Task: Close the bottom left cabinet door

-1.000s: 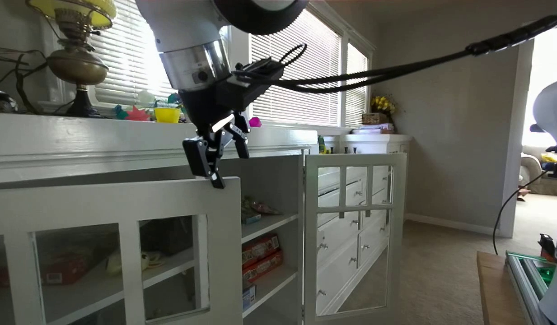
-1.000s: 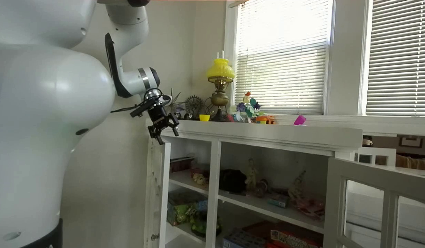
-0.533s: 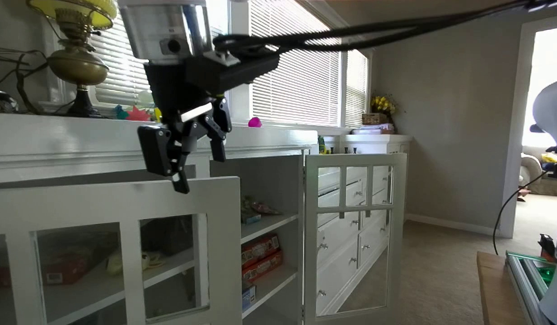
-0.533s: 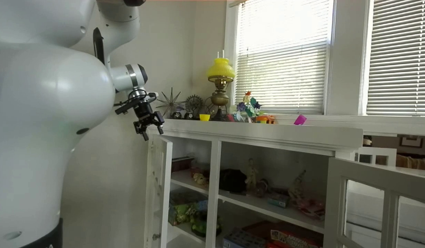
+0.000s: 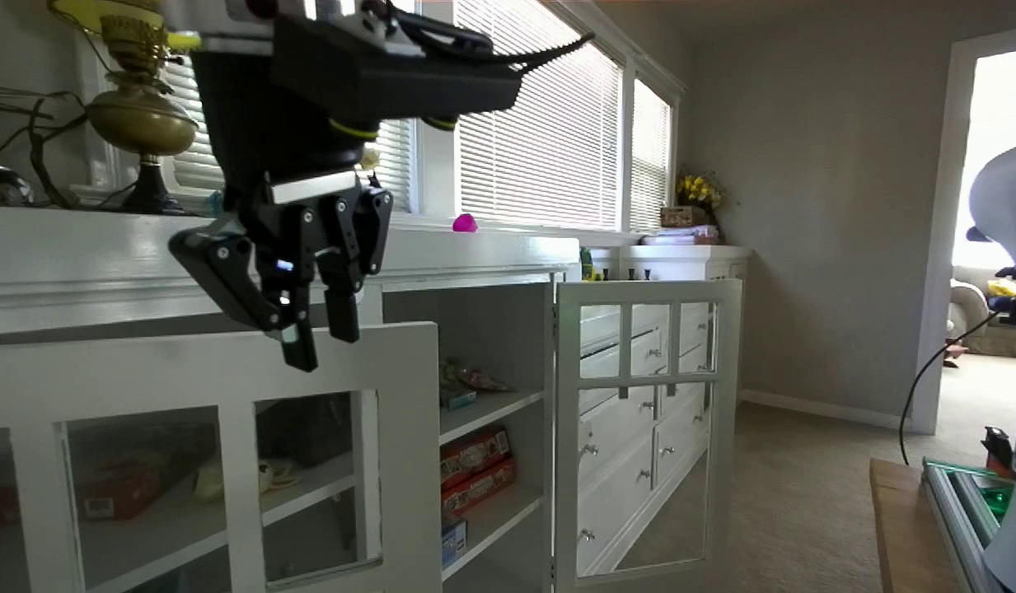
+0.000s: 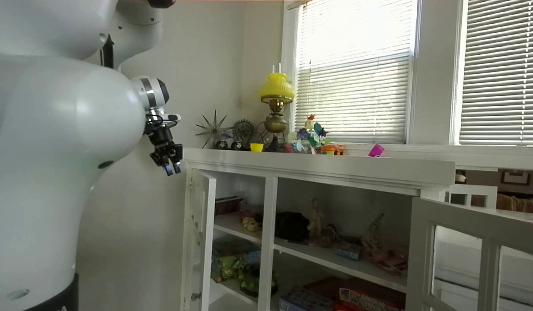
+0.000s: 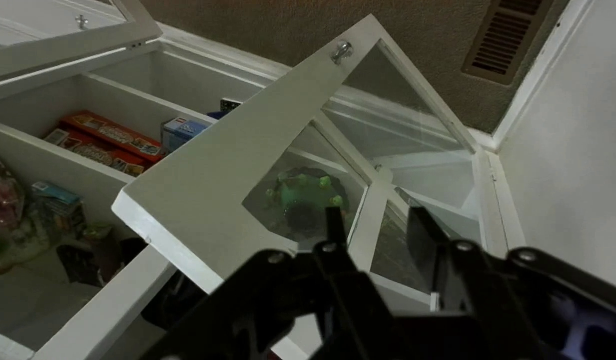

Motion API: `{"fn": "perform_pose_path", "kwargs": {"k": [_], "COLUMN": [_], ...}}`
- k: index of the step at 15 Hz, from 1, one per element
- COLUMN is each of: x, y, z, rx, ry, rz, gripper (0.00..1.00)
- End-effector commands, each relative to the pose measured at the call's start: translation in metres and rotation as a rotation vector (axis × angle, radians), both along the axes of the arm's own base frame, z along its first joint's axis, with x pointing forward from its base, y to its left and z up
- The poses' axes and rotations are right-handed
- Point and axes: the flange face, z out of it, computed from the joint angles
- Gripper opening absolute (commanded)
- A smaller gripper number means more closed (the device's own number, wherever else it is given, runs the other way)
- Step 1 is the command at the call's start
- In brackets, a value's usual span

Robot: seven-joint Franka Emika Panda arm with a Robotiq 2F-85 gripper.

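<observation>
There it stands, the bottom left cabinet door, swung open near the wall; white-painted wood, clear panes, thin bars; the black fingers, in an exterior view, hang beside its top, apart from it; the wrist view shows them parted, a modest gap between; further right in both exterior views, the narrower paned door, open too; glossy red boxes lie together on a shelf; up on the worktop, a brass lamp, ribbed yellow shade, small yellow cup just beside; down on the carpet, a slatted brown vent!
</observation>
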Motion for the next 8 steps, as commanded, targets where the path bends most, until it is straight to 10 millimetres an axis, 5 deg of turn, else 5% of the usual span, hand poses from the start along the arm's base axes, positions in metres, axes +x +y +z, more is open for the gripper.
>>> {"fn": "perform_pose_path", "kwargs": {"k": [1,3,8], "x": [0.001,0.003,0.002], "y": [-0.015,-0.023,-0.04], "z": [-0.015,-0.027,-0.046], "rx": [0.019,0.005,-0.124], "ry": [-0.006,-0.014,-0.063], "rz": [-0.032,-0.026,0.03], "gripper": [0.08,0.0,0.0]}}
